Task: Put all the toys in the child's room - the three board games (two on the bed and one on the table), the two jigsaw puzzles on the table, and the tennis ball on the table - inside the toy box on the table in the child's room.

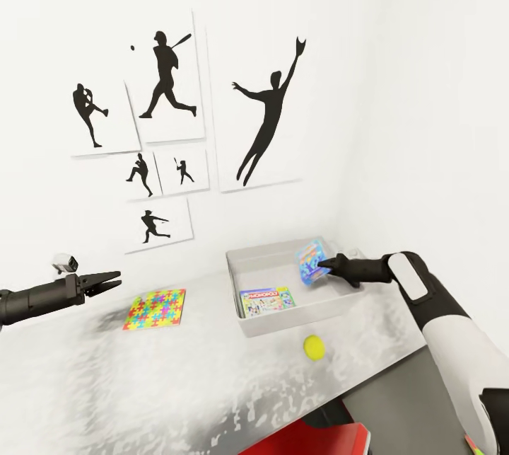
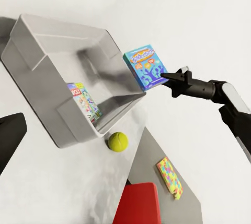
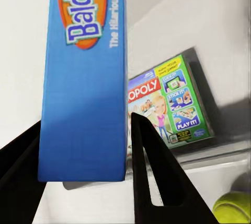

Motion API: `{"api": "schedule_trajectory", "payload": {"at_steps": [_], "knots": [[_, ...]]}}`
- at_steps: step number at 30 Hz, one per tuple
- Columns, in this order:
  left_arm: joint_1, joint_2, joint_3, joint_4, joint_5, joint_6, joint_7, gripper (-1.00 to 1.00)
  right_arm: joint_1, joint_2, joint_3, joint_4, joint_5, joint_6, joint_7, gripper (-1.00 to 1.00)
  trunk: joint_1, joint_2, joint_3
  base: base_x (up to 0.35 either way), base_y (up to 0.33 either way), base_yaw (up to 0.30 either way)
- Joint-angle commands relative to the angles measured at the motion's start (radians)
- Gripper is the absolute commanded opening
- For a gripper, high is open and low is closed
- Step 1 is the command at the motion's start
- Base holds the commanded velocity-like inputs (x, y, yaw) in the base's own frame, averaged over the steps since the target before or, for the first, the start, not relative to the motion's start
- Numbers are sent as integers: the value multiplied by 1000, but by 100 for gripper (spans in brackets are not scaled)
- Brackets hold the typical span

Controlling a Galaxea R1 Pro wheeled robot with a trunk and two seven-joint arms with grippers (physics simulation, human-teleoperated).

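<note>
The toy box [image 1: 272, 264] looks like smooth matt grey plastic. Both board games — the blue one [image 3: 86, 78] and the green-edged one [image 1: 266, 301] — read as printed card with a slight sheen. The tennis ball [image 1: 314, 347] appears dull and fuzzy. The table [image 1: 141, 377] has a pale, mottled, faintly glossy top. The right gripper's [image 3: 83, 172] fingers [image 3: 151, 172] are matt black — apparently plastic. The jigsaw puzzle [image 1: 155, 308] looks like flat, bright printed card.

The toy box [image 1: 244, 278] is left open from above, its floor partly taken by a green game [image 1: 266, 301], while bare table [image 1: 141, 384] is left around the ball [image 1: 314, 347].
</note>
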Motion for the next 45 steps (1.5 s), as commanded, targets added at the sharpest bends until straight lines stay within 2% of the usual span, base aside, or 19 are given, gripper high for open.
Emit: {"api": "schedule_trajectory", "payload": {"at_steps": [1,3,5,7,11,14,16,18,22,29,45], "knots": [[-1,0,0,0,0,11,-3,100,0,-1,8,2,19,2,9,-100,0,-2,-2,0,0,0],[-1,0,0,0,0,11,-3,100,1,0,14,3,55,2,8,-100,0,-2,-2,0,0,0],[-1,0,0,0,0,11,-3,100,2,3,16,4,118,2,11,-100,0,-2,-2,0,0,0],[-1,0,0,0,0,11,-3,100,3,3,16,4,154,2,13,-100,0,-2,-2,0,0,0],[-1,-7,-1,0,0,11,-3,100,3,4,17,1,187,2,16,-100,0,-2,-2,0,0,0],[-1,-20,-13,-1,1,11,-3,100,3,6,18,-2,193,2,16,-100,0,-2,-2,0,0,0],[-1,-29,-38,-1,2,12,-3,100,3,10,18,-3,195,2,16,-100,0,-2,-2,0,0,0],[-1,-38,-87,-2,5,12,-3,100,3,13,18,-4,196,2,16,-100,0,-2,-2,0,0,0],[-1,-51,-142,-3,8,13,-3,100,3,16,19,-6,197,2,14,-100,0,-2,-2,0,0,0],[-1,-71,-158,-3,9,12,-3,100,3,19,19,-6,198,0,9,-100,0,-2,-2,0,0,0],[-1,-72,-154,-3,9,12,-3,100,3,18,19,-6,199,-6,5,-100,0,-2,-2,0,0,0]]}}
